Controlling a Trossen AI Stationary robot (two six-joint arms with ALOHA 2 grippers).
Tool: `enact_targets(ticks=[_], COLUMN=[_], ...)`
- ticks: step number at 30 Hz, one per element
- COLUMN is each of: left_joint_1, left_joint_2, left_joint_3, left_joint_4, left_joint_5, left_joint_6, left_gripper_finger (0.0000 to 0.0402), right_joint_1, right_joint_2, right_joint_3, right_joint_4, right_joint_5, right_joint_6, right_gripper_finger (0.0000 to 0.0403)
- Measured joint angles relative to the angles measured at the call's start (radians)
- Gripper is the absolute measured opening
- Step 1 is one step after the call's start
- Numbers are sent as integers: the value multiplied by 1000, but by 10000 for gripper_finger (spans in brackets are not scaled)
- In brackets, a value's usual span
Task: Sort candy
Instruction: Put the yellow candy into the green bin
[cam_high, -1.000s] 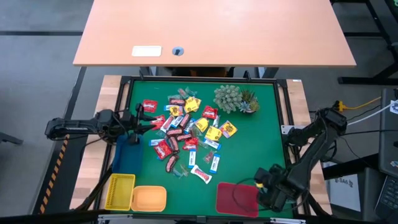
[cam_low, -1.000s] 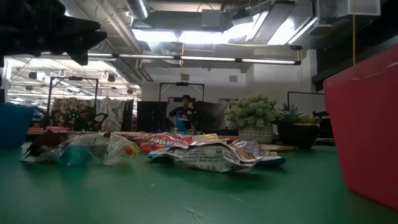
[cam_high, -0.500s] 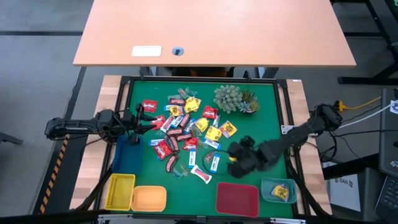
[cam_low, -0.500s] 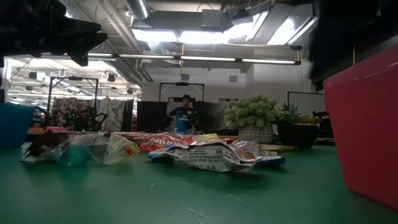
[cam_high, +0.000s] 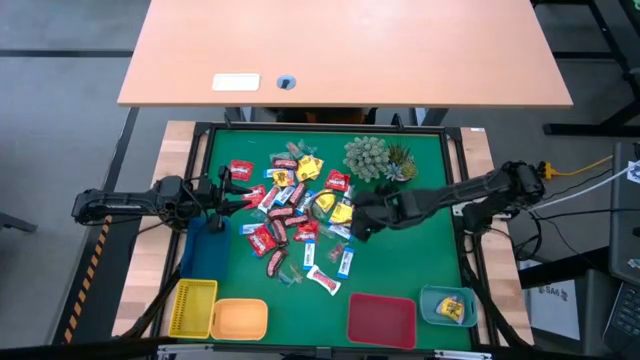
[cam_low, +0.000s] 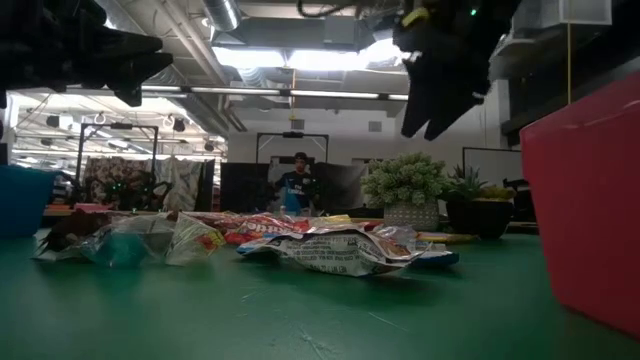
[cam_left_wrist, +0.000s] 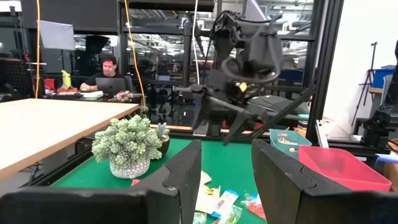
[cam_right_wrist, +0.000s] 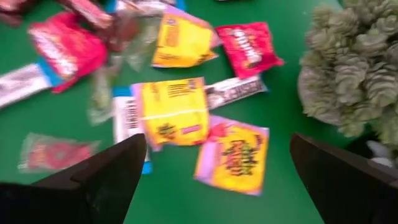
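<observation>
The right gripper (cam_high: 362, 226) hangs wide open and empty over the right edge of the candy (cam_high: 300, 215), a loose heap of crinkly foil wrappers at the centre of the green mat (cam_high: 420, 250), probably lining up on a flat yellow packet (cam_right_wrist: 171, 112). The left gripper (cam_high: 240, 190) waits at the heap's left edge, fingers partly apart, seemingly empty. Smooth plastic trays (cam_high: 381, 320) line the lower edge for sorting.

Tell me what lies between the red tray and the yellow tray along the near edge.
An orange tray beside the yellow tray, then bare green mat up to the red tray, seen in the high view.
</observation>
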Motion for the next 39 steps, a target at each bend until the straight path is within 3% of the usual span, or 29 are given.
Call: enact_targets(ticks=[3, 9, 17, 23, 27, 39], left_joint_1=[0, 0, 0, 0, 0, 0], left_joint_2=[0, 0, 0, 0, 0, 0], left_joint_3=[0, 0, 0, 0, 0, 0], left_joint_4=[-1, -8, -8, -16, -17, -22], left_joint_5=[0, 0, 0, 1, 1, 3], left_joint_6=[0, 0, -1, -3, -4, -9], left_gripper_finger=[128, 128, 128, 128, 128, 128], right_joint_1=[-42, -95, -135, -165, -190, -247], right_joint_2=[41, 159, 293, 314, 315, 318], right_joint_3=[-1, -2, -1, 3, 3, 0], right_joint_4=[-17, -26, -57, -75, -72, -75], right_joint_5=[-20, -157, -170, -187, -247, -342], right_joint_6=[-77, -181, -251, -297, -327, -389], right_gripper_finger=[395, 395, 395, 383, 336, 130])
